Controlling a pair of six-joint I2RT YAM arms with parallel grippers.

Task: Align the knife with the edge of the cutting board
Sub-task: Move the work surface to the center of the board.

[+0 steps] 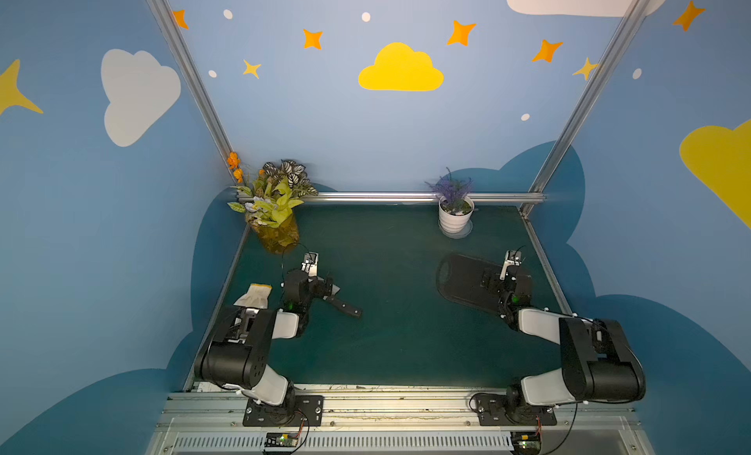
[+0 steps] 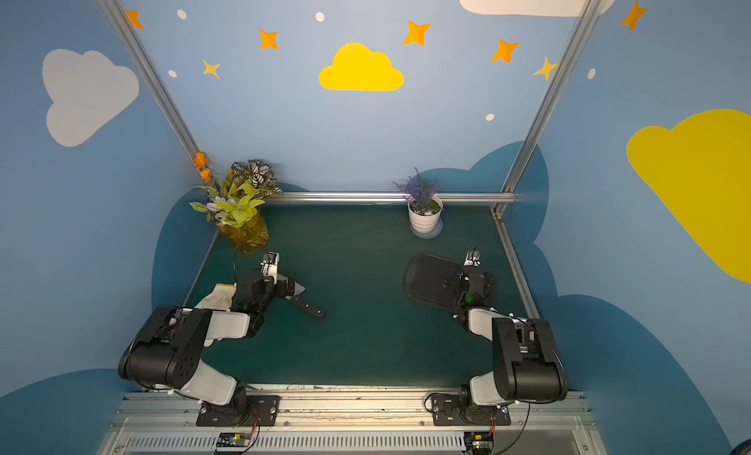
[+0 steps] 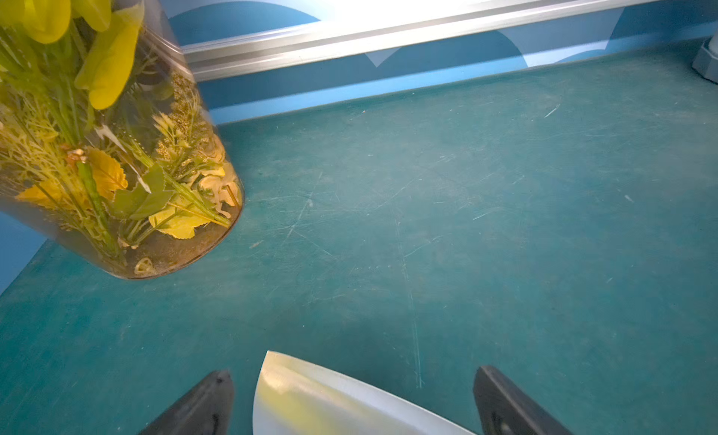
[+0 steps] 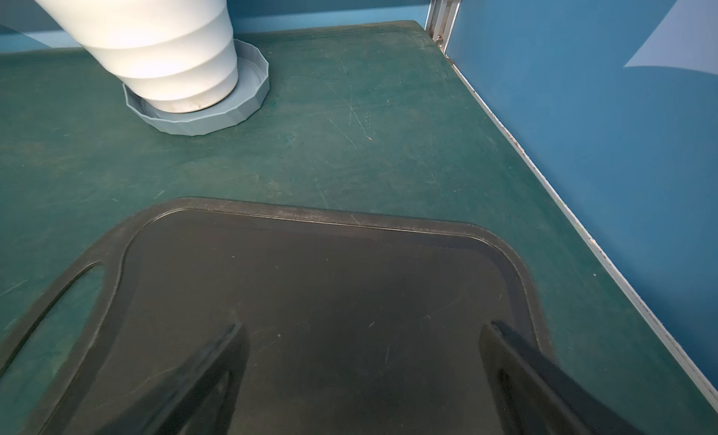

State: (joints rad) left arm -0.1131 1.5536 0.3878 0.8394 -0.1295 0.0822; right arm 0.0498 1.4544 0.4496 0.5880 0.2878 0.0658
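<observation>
Knife (image 1: 345,306) and cutting board (image 1: 463,280) lie well apart on the worktop (image 1: 386,343).
The left gripper (image 3: 352,373) stands wide astride the knife; the right gripper (image 4: 363,328) stands wide over the cutting board.

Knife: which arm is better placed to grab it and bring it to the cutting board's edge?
Left. In the left wrist view, the left gripper has its open fingers on either side of the knife blade. The right gripper hangs open over the cutting board, well away from the knife.
</observation>
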